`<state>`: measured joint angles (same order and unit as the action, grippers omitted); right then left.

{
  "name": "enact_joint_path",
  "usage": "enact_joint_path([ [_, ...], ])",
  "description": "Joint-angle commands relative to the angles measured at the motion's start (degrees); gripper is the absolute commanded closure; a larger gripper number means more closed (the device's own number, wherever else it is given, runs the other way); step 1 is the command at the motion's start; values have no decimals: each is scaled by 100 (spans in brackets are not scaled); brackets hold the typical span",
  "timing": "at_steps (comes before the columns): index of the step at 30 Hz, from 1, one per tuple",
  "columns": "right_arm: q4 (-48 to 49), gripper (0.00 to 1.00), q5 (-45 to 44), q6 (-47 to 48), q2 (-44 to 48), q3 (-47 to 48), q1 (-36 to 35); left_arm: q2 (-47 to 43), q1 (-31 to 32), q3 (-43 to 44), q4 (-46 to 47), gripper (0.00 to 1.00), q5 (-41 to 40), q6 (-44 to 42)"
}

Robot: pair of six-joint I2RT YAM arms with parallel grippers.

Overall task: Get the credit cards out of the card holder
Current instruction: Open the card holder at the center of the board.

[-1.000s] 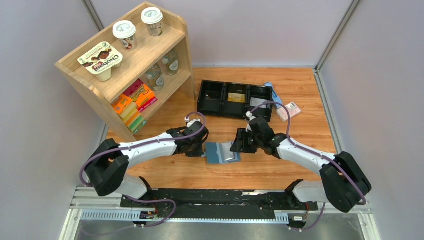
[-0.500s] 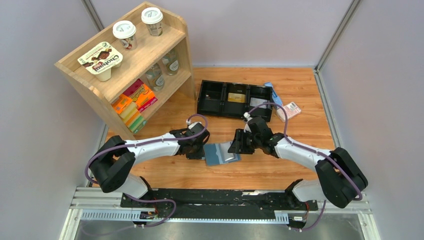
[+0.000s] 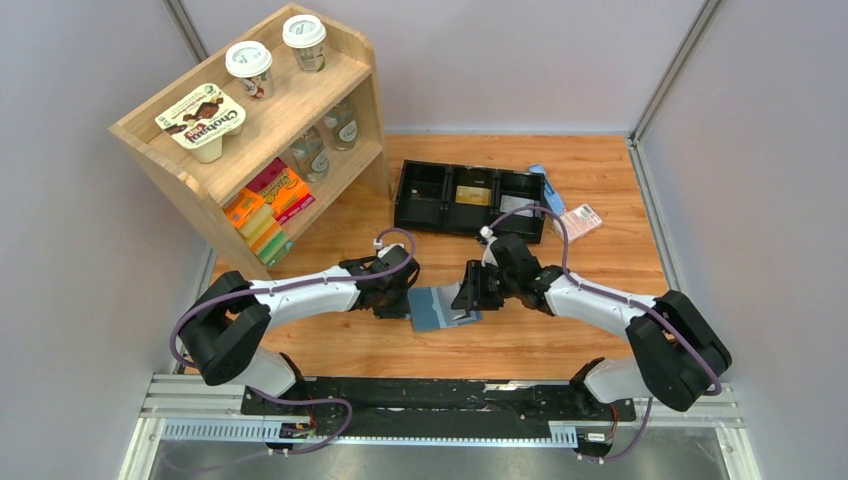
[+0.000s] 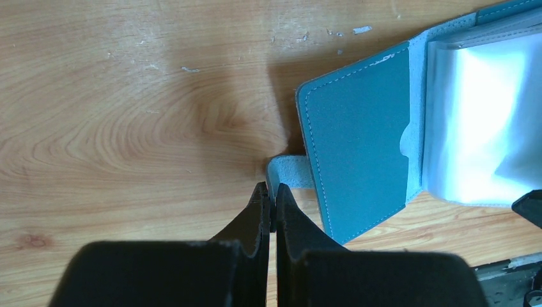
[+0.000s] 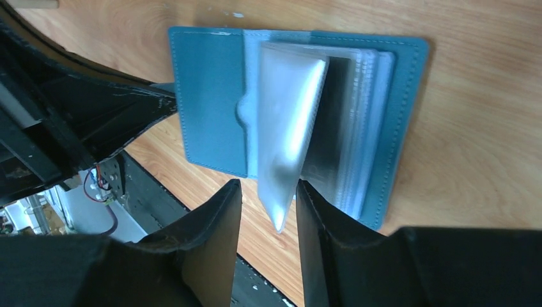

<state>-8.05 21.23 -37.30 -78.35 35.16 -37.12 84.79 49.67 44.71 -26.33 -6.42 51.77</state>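
Note:
The teal card holder (image 3: 437,308) lies open on the wooden table, clear plastic sleeves fanned from its spine. In the left wrist view my left gripper (image 4: 271,190) is shut on the small strap at the card holder's (image 4: 358,147) left edge. My right gripper (image 5: 268,185) is open, low over the holder (image 5: 211,96), and its fingers straddle the corner of one upright clear sleeve (image 5: 287,134) without pinching it. A dark credit card (image 5: 331,121) shows through the sleeve behind it. In the top view the grippers sit at the holder's left (image 3: 404,300) and right (image 3: 468,297).
A long black three-compartment tray (image 3: 440,228) stands behind, with a gold card (image 3: 473,195) and a whitish card (image 3: 515,206) in it. A pink-white packet (image 3: 578,221) lies to its right. A wooden shelf (image 3: 330,70) with cups and boxes fills the back left.
My right gripper has moved left over the open holder and now has a lifted sleeve between its fingers. The left gripper has stayed at the holder's left edge.

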Motion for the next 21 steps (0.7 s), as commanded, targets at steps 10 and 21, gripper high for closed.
enact_joint_path([
  [10, 735, 60, 522, 73, -751, 922, -655, -173, -10, -216, 339, 100, 44, 132],
  [21, 920, 41, 601, 161, -2228, 1213, -823, -1183, -19, -665, 137, 71, -448, 360],
])
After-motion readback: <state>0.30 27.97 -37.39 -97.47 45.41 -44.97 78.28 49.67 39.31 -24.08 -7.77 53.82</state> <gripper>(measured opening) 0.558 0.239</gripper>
